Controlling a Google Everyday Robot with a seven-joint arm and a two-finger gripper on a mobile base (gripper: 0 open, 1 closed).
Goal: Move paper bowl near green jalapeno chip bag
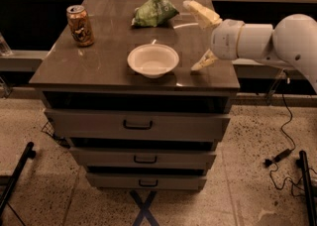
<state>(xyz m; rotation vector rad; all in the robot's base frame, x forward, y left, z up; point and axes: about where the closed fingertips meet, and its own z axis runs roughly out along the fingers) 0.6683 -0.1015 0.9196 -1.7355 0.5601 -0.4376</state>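
Observation:
The white paper bowl (153,60) sits upright near the front middle of the dark cabinet top (104,61). The green jalapeno chip bag (154,11) lies at the back middle, well behind the bowl. My gripper (200,38) is over the right side of the top, to the right of the bowl and apart from it. Its two pale fingers are spread wide, one fingertip (194,8) toward the back, the other toward the front. It is open and holds nothing.
A tan-and-brown drink can (79,25) stands at the back left of the top. The cabinet has three drawers (136,124) below. Shelving runs behind. Cables (282,150) and black stand legs lie on the speckled floor.

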